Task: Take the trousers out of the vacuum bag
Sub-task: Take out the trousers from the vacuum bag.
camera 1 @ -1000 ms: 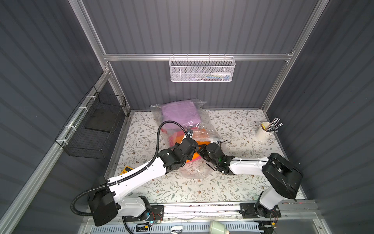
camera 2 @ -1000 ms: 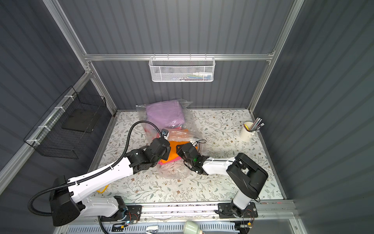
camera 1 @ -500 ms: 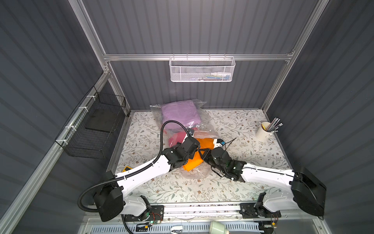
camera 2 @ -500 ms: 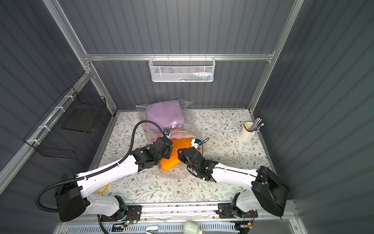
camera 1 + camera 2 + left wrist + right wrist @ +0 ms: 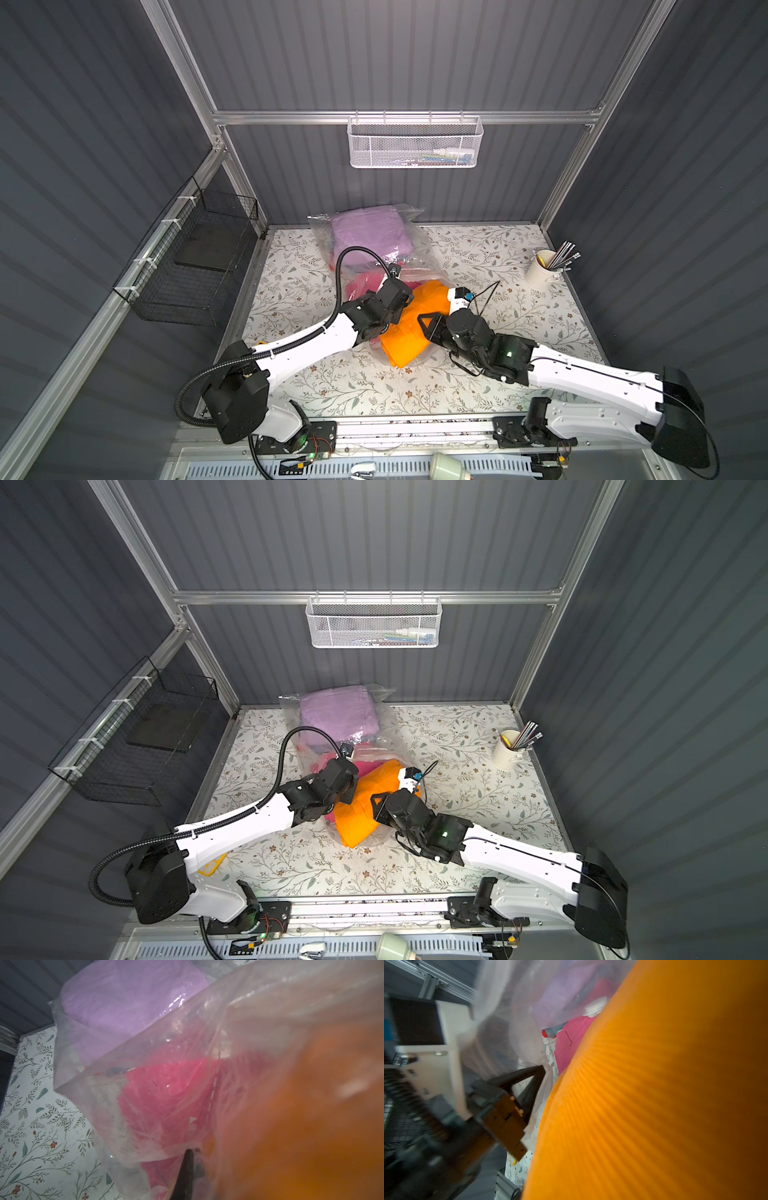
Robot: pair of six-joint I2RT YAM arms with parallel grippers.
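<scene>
The vacuum bag lies at the back middle of the table, with lilac trousers inside it at the far end and hot pink trousers nearer the mouth. Orange trousers stick out of the mouth toward the front. My left gripper is shut on the bag's film beside the mouth; the left wrist view shows plastic pinched at the left gripper. My right gripper is shut on the orange trousers, which fill much of the right wrist view and hide its jaws. The bag's white valve shows there.
A white cup of pens stands at the right edge. A black wire basket hangs on the left wall and a white mesh basket on the back wall. A yellow thing lies under the left arm.
My right arm has drawn back toward the front right, and the orange trousers have come further out of the bag with it. The left gripper has kept its hold on the bag.
</scene>
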